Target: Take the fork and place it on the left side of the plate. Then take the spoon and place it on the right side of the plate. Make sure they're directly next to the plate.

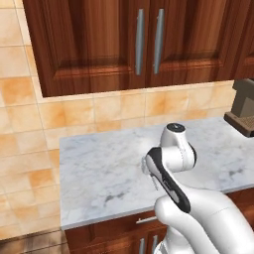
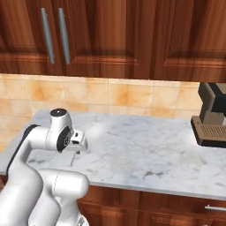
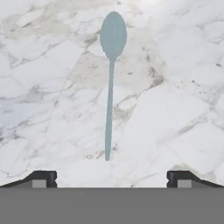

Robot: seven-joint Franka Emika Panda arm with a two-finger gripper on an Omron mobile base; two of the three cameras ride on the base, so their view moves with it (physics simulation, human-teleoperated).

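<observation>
Spoon [image 3: 109, 87] lies flat on marble counter [image 3: 175, 109], handle toward the gripper [image 3: 112, 177], whose jaws stand wide and empty above it. Best to descend centred on the thin handle, straddle crosswise, then close.

The spoon [image 3: 111, 78] is pale blue-grey all over. The desk [image 3: 175, 87] is white marble with grey and faint tan veins. The cabinets [image 1: 124, 39] are reddish-brown wood with grey metal handles [image 1: 139, 42]. The wall tiles [image 1: 74, 111] are mottled orange and cream. The coffee machine [image 2: 212, 117] is dark brown and taupe.
</observation>
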